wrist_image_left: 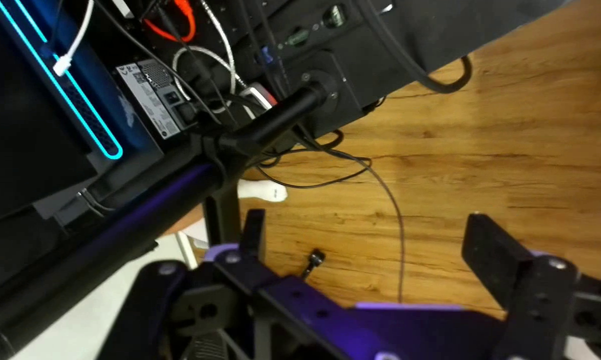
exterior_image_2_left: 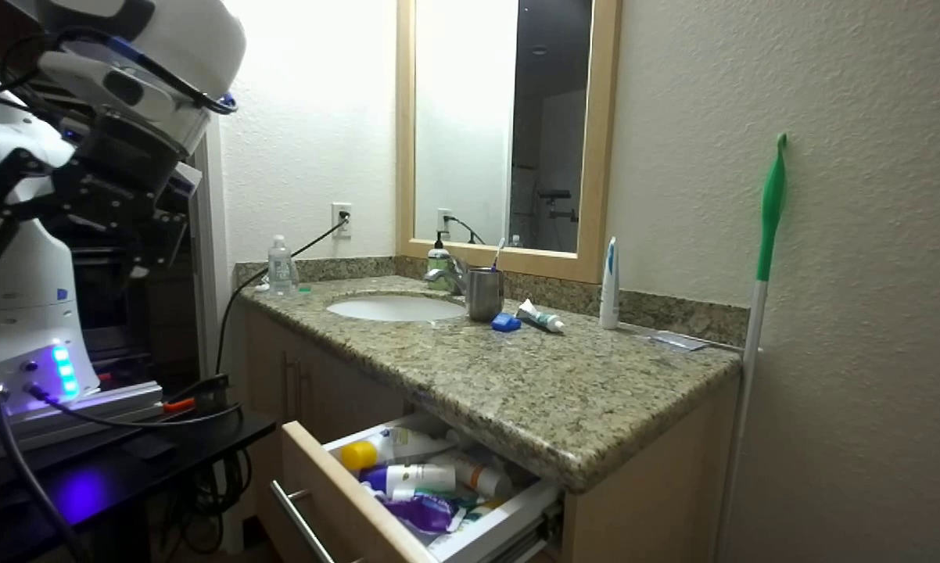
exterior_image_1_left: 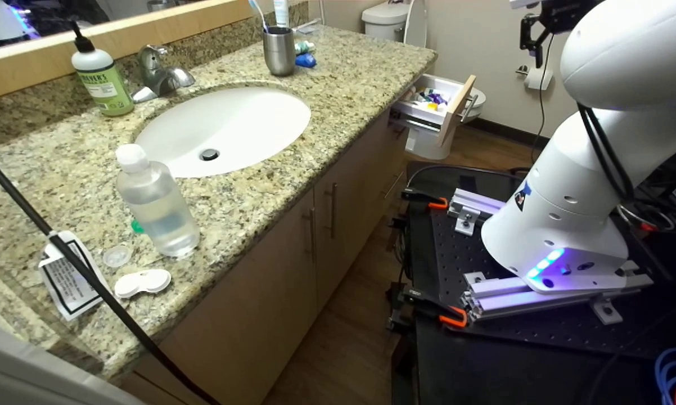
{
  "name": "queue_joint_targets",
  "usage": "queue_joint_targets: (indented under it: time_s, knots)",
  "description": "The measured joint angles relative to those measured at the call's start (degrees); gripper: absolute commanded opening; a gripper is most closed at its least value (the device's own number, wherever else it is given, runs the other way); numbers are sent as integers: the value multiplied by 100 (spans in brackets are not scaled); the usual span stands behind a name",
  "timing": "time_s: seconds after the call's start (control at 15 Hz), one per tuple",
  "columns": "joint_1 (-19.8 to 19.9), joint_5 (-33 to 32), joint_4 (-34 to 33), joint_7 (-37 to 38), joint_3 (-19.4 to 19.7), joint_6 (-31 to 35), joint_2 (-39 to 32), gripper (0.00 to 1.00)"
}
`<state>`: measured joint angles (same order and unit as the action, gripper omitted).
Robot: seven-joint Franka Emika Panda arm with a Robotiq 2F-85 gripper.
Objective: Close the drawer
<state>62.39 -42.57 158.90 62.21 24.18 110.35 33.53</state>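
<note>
1. In an exterior view, the drawer (exterior_image_1_left: pixel 456 112) is pulled out beneath the far end of the table (exterior_image_1_left: pixel 366 70), with clutter (exterior_image_1_left: pixel 433 100) inside it.
2. In an exterior view, the end effector (exterior_image_2_left: pixel 69 258) hangs well apart from the drawer, jaws spread. A yellow-capped bottle (exterior_image_2_left: pixel 396 447) and a purple packet (exterior_image_2_left: pixel 427 513) lie in the drawer.
3. In the wrist view, the fingers (wrist_image_left: pixel 493 257) stand apart, with wooden floor (wrist_image_left: pixel 480 165) visible between them. A black bar (wrist_image_left: pixel 135 225) crosses the left side.

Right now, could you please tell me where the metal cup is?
In an exterior view, the metal cup stands on the granite countertop, just right of the sink, with a small blue item near its base.
</note>
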Motion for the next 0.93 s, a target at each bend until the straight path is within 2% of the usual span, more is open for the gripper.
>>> queue_joint_targets:
  time_s: [0.2,0.4,0.53,0.67,0.93]
  knots:
    - [522,-195,3,45,510,338,-469,100]
    - [524,-217,-5,197,500,397,-581,100]
    - [477,-249,7,1001,377,744,-643,100]
    - [491,-310,16,1906,268,1439,-988,100]
    - [751,-1066,-106,3840,398,2984,-2302,100]
